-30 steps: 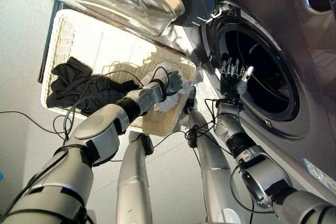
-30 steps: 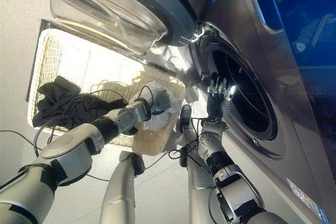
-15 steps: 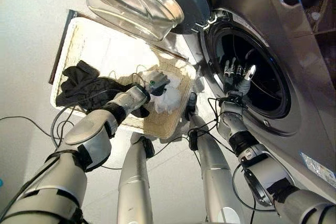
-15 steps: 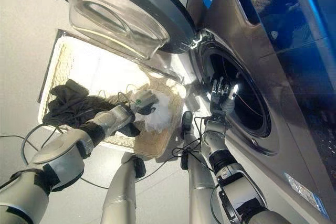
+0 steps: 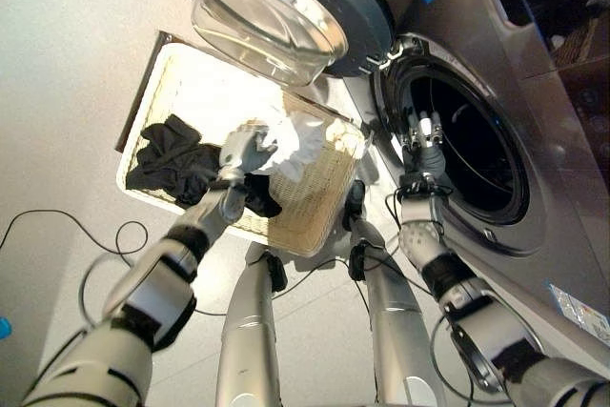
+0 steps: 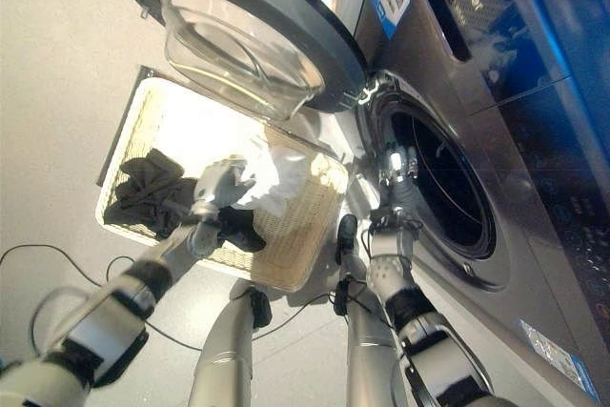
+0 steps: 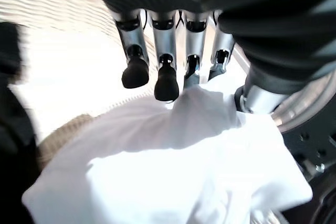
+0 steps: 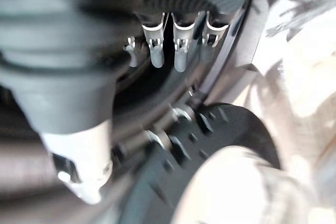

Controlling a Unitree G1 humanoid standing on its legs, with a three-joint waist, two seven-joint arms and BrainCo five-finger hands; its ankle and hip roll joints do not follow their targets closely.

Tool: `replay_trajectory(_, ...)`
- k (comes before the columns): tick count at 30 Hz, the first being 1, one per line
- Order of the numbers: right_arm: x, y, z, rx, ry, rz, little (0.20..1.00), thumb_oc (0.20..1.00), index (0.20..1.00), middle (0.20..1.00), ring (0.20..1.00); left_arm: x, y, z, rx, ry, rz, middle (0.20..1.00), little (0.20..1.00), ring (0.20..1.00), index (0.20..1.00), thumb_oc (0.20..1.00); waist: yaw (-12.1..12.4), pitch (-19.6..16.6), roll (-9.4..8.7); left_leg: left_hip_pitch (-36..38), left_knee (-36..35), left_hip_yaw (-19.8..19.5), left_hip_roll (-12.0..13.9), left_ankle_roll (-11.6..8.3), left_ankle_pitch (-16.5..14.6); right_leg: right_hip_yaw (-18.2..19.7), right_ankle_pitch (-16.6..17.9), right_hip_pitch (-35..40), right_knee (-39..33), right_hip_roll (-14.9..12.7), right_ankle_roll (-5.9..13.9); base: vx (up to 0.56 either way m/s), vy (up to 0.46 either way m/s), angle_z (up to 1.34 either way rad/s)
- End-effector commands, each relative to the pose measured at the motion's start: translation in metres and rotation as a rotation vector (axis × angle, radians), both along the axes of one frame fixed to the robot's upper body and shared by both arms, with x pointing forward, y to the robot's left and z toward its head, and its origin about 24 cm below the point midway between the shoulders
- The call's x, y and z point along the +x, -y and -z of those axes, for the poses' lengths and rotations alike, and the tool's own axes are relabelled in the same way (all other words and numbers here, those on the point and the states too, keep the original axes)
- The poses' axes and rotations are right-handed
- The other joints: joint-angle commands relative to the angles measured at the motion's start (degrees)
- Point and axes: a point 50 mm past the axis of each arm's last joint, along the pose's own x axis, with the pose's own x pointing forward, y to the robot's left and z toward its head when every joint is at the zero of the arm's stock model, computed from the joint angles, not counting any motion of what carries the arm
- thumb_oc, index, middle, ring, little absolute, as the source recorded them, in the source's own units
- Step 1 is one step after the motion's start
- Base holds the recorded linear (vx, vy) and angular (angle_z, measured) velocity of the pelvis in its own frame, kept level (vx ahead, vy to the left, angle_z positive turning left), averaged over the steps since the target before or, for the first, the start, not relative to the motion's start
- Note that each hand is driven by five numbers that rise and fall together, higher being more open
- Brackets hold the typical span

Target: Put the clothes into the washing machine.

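One white garment (image 5: 291, 140) — soft, crumpled cloth — is held above the woven wicker basket (image 5: 319, 197), pinched between the curled fingers and thumb of the left hand (image 5: 240, 148). One dark garment (image 5: 176, 154) is seen bunched inside the basket. The right hand (image 5: 424, 145) is held at the round drum opening (image 5: 472, 154) of the washing machine (image 5: 534, 92), fingers straight — the drum interior is too dark to be made out. The glass-bowled door (image 5: 276, 7) is swung open.

White cloth (image 5: 294, 136) in left hand (image 5: 240, 149) above wicker basket (image 5: 315, 202), beside open washing machine (image 5: 477, 154).
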Motion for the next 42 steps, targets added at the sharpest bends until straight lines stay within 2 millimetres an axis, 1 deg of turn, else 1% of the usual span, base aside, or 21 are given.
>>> replay_trajectory(1,0.000,-0.003,-0.022,-0.186,0.077,0.017,1.000,1.000,1.000,1.000,1.000,0.003,0.020,-0.029,-0.090,0.120,0.134,0.200,0.200,0.200,0.200,0.200,1.55,-1.12,0.13,0.86,-1.81,2.39,-1.89,-4.42,-1.87,-3.13,-4.52,-1.83,7.57,-0.77,6.58,-0.01,-0.010,0.07)
replay_trajectory(2,-0.001,-0.007,-0.019,-0.330,0.067,-0.012,1.000,1.000,1.000,1.000,1.000,0.000,0.023,-0.027,-0.144,0.124,0.153,0.200,0.200,0.200,0.200,0.200,1.73,-1.12,0.01,1.29,-1.45,2.10,-1.91,-4.31,-2.30,-3.20,-4.88,-1.39,7.83,-0.80,6.48,-0.01,-0.007,0.06)
replay_trajectory(3,-0.002,-0.007,-0.018,-0.347,0.068,-0.016,1.000,1.000,1.000,1.000,1.000,-0.001,0.023,-0.027,-0.150,0.126,0.156,0.200,0.200,0.200,0.200,0.200,1.73,-1.12,0.00,1.36,-1.41,2.05,-1.92,-4.30,-2.34,-3.23,-4.93,-1.31,7.84,-0.81,6.48,-0.01,-0.018,0.07)
replay_trajectory(4,-0.002,-0.015,-0.016,-0.531,0.058,-0.080,1.000,1.000,1.000,1.000,1.000,-0.005,0.025,-0.026,-0.180,0.137,0.173,0.200,0.200,0.200,0.200,0.200,2.11,-1.12,-0.07,1.84,-1.27,1.66,-2.09,-4.14,-2.75,-3.43,-5.32,-0.85,8.09,-0.81,6.39,0.00,-0.015,0.05)
replay_trajectory(5,-0.002,-0.016,-0.015,-0.544,0.055,-0.084,1.000,1.000,1.000,1.000,1.000,-0.005,0.025,-0.026,-0.181,0.137,0.173,0.200,0.200,0.200,0.200,0.200,2.12,-1.12,-0.08,1.85,-1.22,1.62,-2.10,-4.14,-2.79,-3.46,-5.36,-0.83,8.13,-0.82,6.38,0.00,-0.021,0.04)
replay_trajectory(7,0.000,-0.016,-0.010,-0.650,0.023,-0.124,1.000,1.000,1.000,1.000,1.000,-0.006,0.024,-0.027,-0.184,0.146,0.178,0.200,0.200,0.200,0.200,0.200,2.39,-1.12,-0.20,1.90,-0.96,1.51,-2.11,-4.09,-3.00,-3.71,-5.54,-0.70,8.35,-0.93,6.37,0.00,-0.017,0.00)
replay_trajectory(8,0.001,-0.013,-0.009,-0.692,0.003,-0.124,1.000,1.000,1.000,1.000,1.000,-0.007,0.023,-0.027,-0.180,0.144,0.179,0.200,0.200,0.200,0.200,0.200,2.59,-1.12,-0.29,1.92,-0.78,1.54,-1.94,-4.04,-3.06,-3.88,-5.57,-0.69,8.58,-1.08,6.37,0.01,-0.046,0.00)
replay_trajectory(11,0.006,-0.001,-0.009,-0.670,-0.022,-0.119,1.000,1.000,1.000,1.000,1.000,-0.006,0.020,-0.024,-0.152,0.129,0.174,0.200,0.200,0.200,0.200,0.200,2.98,-1.12,-0.55,1.88,-0.20,1.00,-1.93,-4.06,-3.43,-4.11,-5.98,-0.46,9.12,-1.07,6.35,0.01,-0.050,0.02)
replay_trajectory(14,0.006,-0.003,-0.012,-0.718,0.004,-0.131,1.000,1.000,1.000,1.000,1.000,-0.006,0.020,-0.025,-0.162,0.130,0.180,0.200,0.200,0.200,0.200,0.200,3.00,-1.12,-0.59,1.61,-0.19,0.83,-1.87,-4.01,-3.41,-4.04,-6.14,-0.71,9.44,-1.02,6.32,0.01,-0.025,0.05)
replay_trajectory(16,0.005,-0.014,-0.012,-0.873,0.030,-0.178,1.000,1.000,1.000,1.000,1.000,-0.006,0.024,-0.031,-0.181,0.143,0.213,0.200,0.200,0.200,0.200,0.200,2.97,-1.12,-0.53,1.50,-0.15,0.78,-1.90,-3.97,-3.47,-4.03,-6.28,-0.86,9.53,-1.06,6.30,0.00,0.000,0.00)
replay_trajectory(17,0.005,-0.015,-0.012,-0.908,0.031,-0.182,1.000,1.000,1.000,1.000,1.000,-0.006,0.024,-0.032,-0.181,0.146,0.220,0.200,0.200,0.200,0.200,0.200,3.00,-1.12,-0.49,1.40,-0.03,0.78,-1.91,-3.97,-3.50,-4.07,-6.30,-0.95,9.60,-1.12,6.31,0.00,0.000,0.00)
replay_trajectory(18,0.005,-0.015,-0.012,-0.908,0.031,-0.182,1.000,1.000,1.000,1.000,1.000,-0.006,0.024,-0.032,-0.181,0.146,0.220,0.200,0.200,0.200,0.200,0.200,2.99,-1.12,-0.49,1.39,-0.02,0.77,-1.91,-3.97,-3.50,-4.07,-6.31,-0.95,9.61,-1.12,6.31,0.00,0.000,0.00)
replay_trajectory(22,0.012,-0.013,-0.010,-1.163,-0.022,-0.205,1.000,1.000,1.000,1.000,1.000,-0.007,0.031,-0.042,-0.165,0.165,0.296,0.200,0.200,0.200,0.200,0.200,3.65,-1.12,-0.20,0.75,0.87,0.35,-1.95,-4.05,-3.77,-4.67,-6.48,-1.22,10.08,-1.78,6.36,0.02,-0.034,0.02)
replay_trajectory(23,0.012,-0.013,-0.010,-1.163,-0.022,-0.205,1.000,1.000,1.000,1.000,1.000,-0.007,0.031,-0.042,-0.165,0.165,0.296,0.200,0.200,0.200,0.200,0.200,3.65,-1.12,-0.20,0.75,0.87,0.35,-1.95,-4.05,-3.77,-4.67,-6.48,-1.22,10.08,-1.78,6.36,0.03,-0.040,0.06)
replay_trajectory(25,0.019,-0.010,-0.015,-1.321,-0.040,-0.177,1.000,1.000,1.000,1.000,1.000,-0.008,0.038,-0.049,-0.167,0.175,0.369,0.200,0.200,0.200,0.200,0.200,4.19,-1.12,0.04,0.44,1.39,-0.11,-2.03,-4.21,-3.86,-4.99,-6.53,-1.19,10.20,-2.13,6.34,0.04,-0.043,0.07)
replay_trajectory(27,0.021,-0.009,-0.015,-1.354,-0.051,-0.170,1.000,1.000,1.000,1.000,1.000,-0.009,0.040,-0.051,-0.166,0.179,0.389,0.200,0.200,0.200,0.200,0.200,4.37,-1.12,0.14,0.36,1.48,-0.19,-2.07,-4.21,-3.88,-5.06,-6.57,-1.21,10.23,-2.15,6.30,0.03,-0.027,0.05)
replay_trajectory(28,0.025,-0.007,-0.017,-1.371,-0.076,-0.167,1.000,1.000,1.000,1.000,1.000,-0.011,0.047,-0.054,-0.164,0.188,0.439,0.200,0.200,0.200,0.200,0.200,4.83,-1.12,0.44,0.24,1.50,-0.34,-2.12,-4.17,-3.87,-5.23,-6.60,-1.18,10.22,-2.32,6.23,0.03,-0.035,0.08)
replay_trajectory(31,0.030,-0.006,-0.021,-1.355,-0.094,-0.183,1.000,1.000,1.000,1.000,1.000,-0.015,0.057,-0.057,-0.154,0.193,0.510,0.200,0.200,0.200,0.200,0.200,5.32,-1.12,0.82,0.02,1.77,-0.83,-2.33,-4.15,-3.96,-5.33,-6.63,-1.25,10.39,-2.54,6.18,0.03,-0.033,0.11)
replay_trajectory(34,0.033,-0.007,-0.024,-1.309,-0.106,-0.224,1.000,1.000,1.000,1.000,1.000,-0.019,0.065,-0.062,-0.146,0.200,0.571,0.200,0.200,0.200,0.200,0.200,5.79,-1.12,1.25,-0.17,1.96,-1.22,-2.56,-4.09,-3.97,-5.47,-6.64,-1.40,10.70,-2.71,6.16,0.02,-0.026,0.10)
replay_trajectory(36,0.037,-0.010,-0.028,-1.233,-0.122,-0.288,1.000,1.000,1.000,1.000,1.000,-0.024,0.076,-0.067,-0.136,0.212,0.647,0.200,0.200,0.200,0.200,0.200,6.33,-1.12,1.84,-0.26,2.24,-1.59,-2.96,-4.00,-4.05,-5.73,-6.67,-1.40,10.97,-2.93,6.05,0.03,-0.028,0.13)
replay_trajectory(42,0.042,-0.011,-0.026,-1.108,-0.170,-0.373,1.000,1.000,1.000,1.000,1.000,-0.029,0.089,-0.075,-0.130,0.212,0.738,0.200,0.200,0.200,0.200,0.200,6.96,-1.12,2.43,-0.68,2.99,-2.32,-3.34,-3.81,-4.16,-5.95,-6.86,-1.66,11.90,-3.31,5.83,0.02,-0.019,0.08)
